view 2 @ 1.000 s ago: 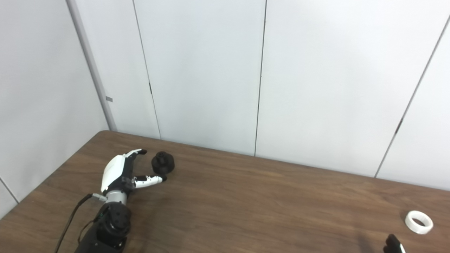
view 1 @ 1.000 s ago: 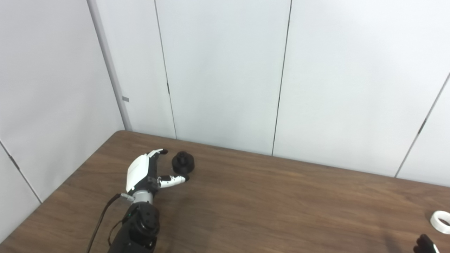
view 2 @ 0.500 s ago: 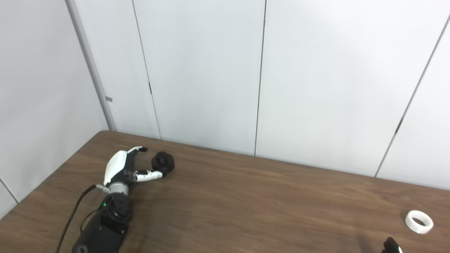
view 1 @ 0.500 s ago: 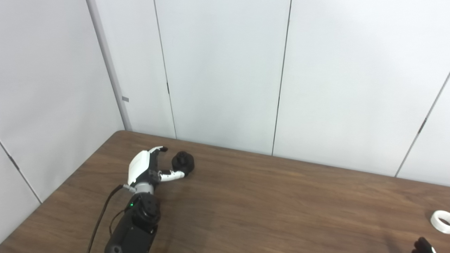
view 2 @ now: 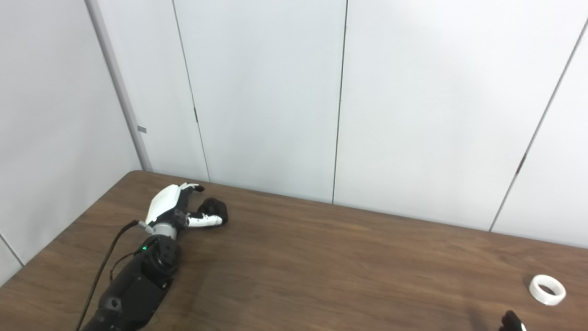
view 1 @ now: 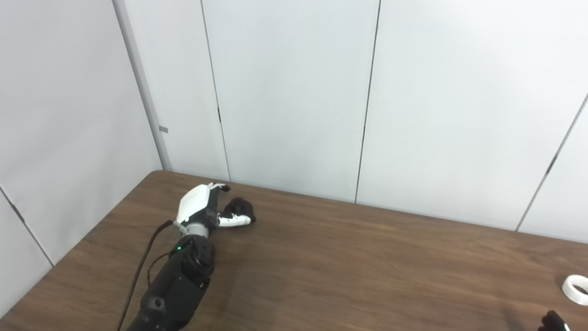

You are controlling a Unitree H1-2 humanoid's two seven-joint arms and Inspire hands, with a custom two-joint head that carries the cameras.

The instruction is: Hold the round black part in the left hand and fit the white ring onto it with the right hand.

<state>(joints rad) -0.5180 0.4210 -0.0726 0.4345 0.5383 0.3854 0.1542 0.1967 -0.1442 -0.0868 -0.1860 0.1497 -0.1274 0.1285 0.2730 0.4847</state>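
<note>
The round black part [view 1: 241,209] sits on the brown table [view 1: 349,266] at the far left. My left hand [view 1: 202,209] is open beside it, fingers arched over its far side and the thumb [view 1: 233,221] in front of it. I cannot tell whether they touch it. The white ring [view 2: 546,289] lies flat at the table's right side, also in the left eye view [view 1: 576,289]. Only a black fingertip of my right hand [view 2: 511,320] shows at the bottom edge, just short of the ring.
White wall panels [view 1: 294,92] stand right behind the table's far edge and along its left side. A black cable [view 1: 140,271] runs along my left forearm.
My left arm has reached farther forward. The open hand now wraps around the black part, thumb in front of it. The part and ring have not moved.
</note>
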